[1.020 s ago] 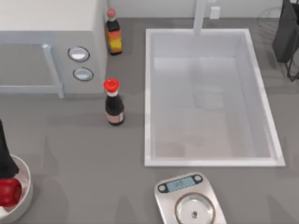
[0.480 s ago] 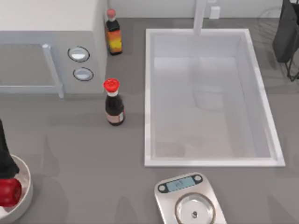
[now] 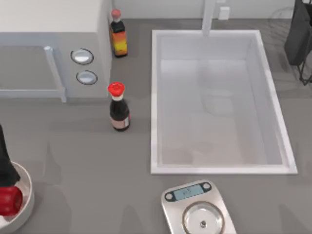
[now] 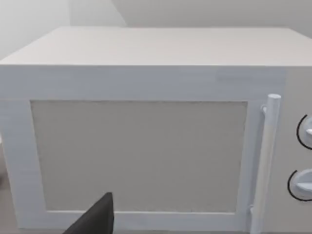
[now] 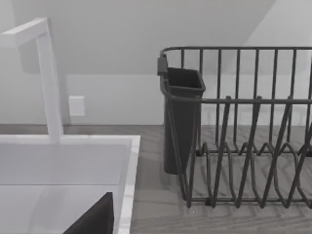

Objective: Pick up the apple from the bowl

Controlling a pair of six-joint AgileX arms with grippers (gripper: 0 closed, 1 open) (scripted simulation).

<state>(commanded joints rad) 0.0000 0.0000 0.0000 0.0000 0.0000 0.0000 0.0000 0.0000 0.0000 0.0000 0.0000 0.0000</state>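
The red apple (image 3: 9,201) lies in the white bowl (image 3: 27,191) at the table's front left corner, both cut off by the top view's edge. My left arm (image 3: 4,163) reaches down as a black shape at the left edge, and its lower end meets the apple's far side. A dark part of my left gripper (image 4: 93,220) shows in the left wrist view, in front of the microwave door. A dark part of my right gripper (image 5: 95,219) shows in the right wrist view, near the sink's corner.
A white microwave (image 3: 48,44) fills the back left. Two red-capped bottles (image 3: 118,108) (image 3: 117,35) stand beside it. The sink (image 3: 217,102) takes the middle right, a steel scale (image 3: 199,209) sits in front, and a dark dish rack (image 5: 243,126) stands at the back right.
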